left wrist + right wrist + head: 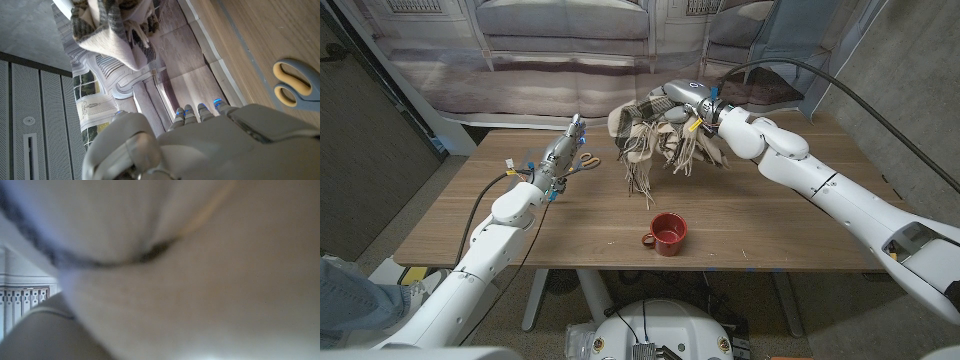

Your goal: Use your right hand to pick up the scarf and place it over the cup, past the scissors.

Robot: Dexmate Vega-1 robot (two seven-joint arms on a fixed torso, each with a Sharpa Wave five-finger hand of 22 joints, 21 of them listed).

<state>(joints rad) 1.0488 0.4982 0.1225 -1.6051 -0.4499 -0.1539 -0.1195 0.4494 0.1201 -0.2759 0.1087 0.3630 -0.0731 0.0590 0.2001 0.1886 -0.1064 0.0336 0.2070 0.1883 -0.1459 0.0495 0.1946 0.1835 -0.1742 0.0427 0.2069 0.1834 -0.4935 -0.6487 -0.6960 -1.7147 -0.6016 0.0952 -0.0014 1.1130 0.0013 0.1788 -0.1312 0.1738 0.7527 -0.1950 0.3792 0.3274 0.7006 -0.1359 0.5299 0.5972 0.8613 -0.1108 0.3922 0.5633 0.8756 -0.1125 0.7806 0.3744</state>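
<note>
While the right hand [688,100] grips the bunched scarf [655,135] in the air, beyond the cup [667,233] and above the table [770,225], its fringe dangles toward the cup. Soft, light and floppy, the scarf looks likely to sag and swing, so a hold on the gathered middle seems best. Left of the cup and farther back, the left hand [563,155] holds nothing, fingers extended, near the scissors [588,160].

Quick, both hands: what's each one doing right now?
Left hand: holds nothing, fingers straight and together, near the scissors.
Right hand: grips the scarf, lifted off the table.
</note>
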